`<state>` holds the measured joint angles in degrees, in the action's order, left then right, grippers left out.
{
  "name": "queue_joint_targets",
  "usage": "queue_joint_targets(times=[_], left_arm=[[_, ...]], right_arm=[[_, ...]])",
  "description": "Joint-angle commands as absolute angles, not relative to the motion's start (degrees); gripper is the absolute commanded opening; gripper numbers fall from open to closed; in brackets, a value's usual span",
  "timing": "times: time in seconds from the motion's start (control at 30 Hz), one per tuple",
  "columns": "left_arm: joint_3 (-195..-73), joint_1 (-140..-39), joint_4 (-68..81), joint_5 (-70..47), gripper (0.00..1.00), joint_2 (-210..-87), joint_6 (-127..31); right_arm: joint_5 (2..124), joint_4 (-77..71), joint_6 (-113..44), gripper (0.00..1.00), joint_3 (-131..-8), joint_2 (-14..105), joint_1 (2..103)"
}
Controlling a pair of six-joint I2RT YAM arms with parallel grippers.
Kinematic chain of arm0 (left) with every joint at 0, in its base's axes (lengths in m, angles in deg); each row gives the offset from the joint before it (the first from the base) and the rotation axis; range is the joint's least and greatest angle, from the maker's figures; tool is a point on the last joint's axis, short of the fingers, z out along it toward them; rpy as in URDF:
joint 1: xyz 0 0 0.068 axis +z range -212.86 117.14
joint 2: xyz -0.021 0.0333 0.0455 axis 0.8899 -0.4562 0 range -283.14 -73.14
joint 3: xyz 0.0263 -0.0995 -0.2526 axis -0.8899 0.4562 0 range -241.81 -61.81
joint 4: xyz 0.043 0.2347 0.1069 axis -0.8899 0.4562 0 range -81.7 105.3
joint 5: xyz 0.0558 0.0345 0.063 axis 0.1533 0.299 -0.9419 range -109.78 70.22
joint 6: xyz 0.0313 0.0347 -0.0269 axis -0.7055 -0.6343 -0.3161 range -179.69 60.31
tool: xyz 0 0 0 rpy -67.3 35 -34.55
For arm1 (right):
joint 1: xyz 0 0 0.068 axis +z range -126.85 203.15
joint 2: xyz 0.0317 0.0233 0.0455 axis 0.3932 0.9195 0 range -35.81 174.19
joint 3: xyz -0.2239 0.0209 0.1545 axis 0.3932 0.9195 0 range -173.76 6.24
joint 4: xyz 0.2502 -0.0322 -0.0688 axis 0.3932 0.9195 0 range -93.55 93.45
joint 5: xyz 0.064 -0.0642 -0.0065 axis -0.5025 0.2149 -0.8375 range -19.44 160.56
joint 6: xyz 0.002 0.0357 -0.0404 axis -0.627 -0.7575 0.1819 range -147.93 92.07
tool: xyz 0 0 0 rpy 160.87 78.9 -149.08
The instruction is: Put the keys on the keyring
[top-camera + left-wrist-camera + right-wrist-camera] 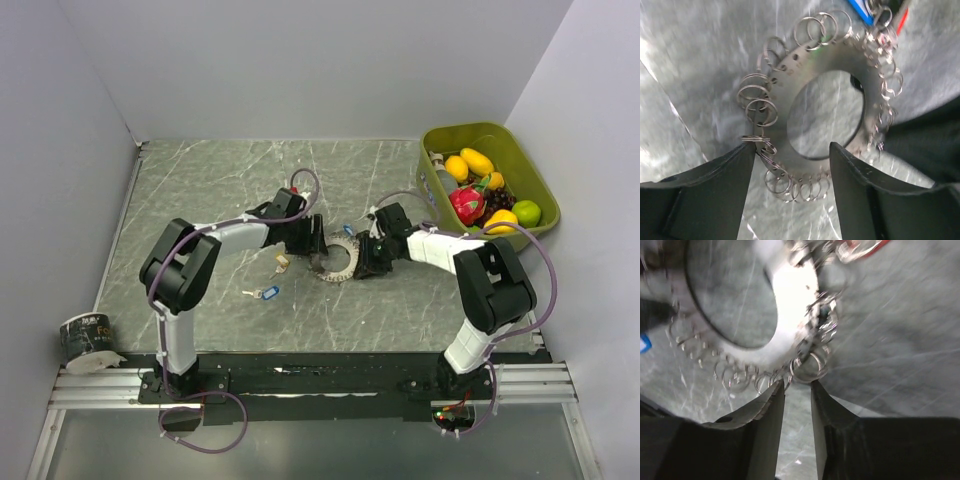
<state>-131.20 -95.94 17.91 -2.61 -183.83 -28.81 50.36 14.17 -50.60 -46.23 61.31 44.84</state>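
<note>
The blurred keyring (790,315), rimmed with small split rings, sits just beyond the narrowly parted fingers (760,425), over a marbled tabletop (890,340).

perforated metal keyring (338,264) mid-table between left gripper (318,252) and right gripper (360,262) | blue-tagged key (266,293) near-left of it | green plastic bin (522,160) far-right, fruit (468,203) inside | black tape roll (85,336) at near-left corner

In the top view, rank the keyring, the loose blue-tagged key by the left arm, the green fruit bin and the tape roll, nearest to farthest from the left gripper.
From the left gripper:
1. keyring, beside its fingers, table centre.
2. blue-tagged key, nearer the bases, to its left.
3. green fruit bin, far right corner.
4. tape roll, near left edge.
</note>
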Motion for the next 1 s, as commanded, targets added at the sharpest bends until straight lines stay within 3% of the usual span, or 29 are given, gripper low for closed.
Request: queue_joint_targets(times=[0.0, 0.23, 0.37, 0.5, 0.97], left_arm=[[-136.8, -97.0, 19.6, -4.1, 0.65, -187.1, -29.3], [-142.8, -97.3, 23.1, -7.3, 0.66, -187.3, -32.3], [-142.8, -97.3, 24.8, -11.9, 0.78, -183.6, -33.5], [-140.0, -97.3, 25.6, -13.5, 0.83, -179.4, -33.1], [-131.2, -96.6, 21.6, -8.4, 0.78, -179.0, -22.9]], right_arm=[[46.7, 11.8, -51.8, 0.34, -44.7, 59.1, 48.2], [45.0, 10.8, -54.4, 0.35, -45.1, 57.2, 51.6], [47.0, 12.6, -54.0, 0.39, -46.1, 54.1, 51.6], [53.0, 16.3, -51.1, 0.44, -48.4, 51.6, 51.5], [60.8, 19.5, -47.3, 0.4, -58.4, 65.6, 45.3]])
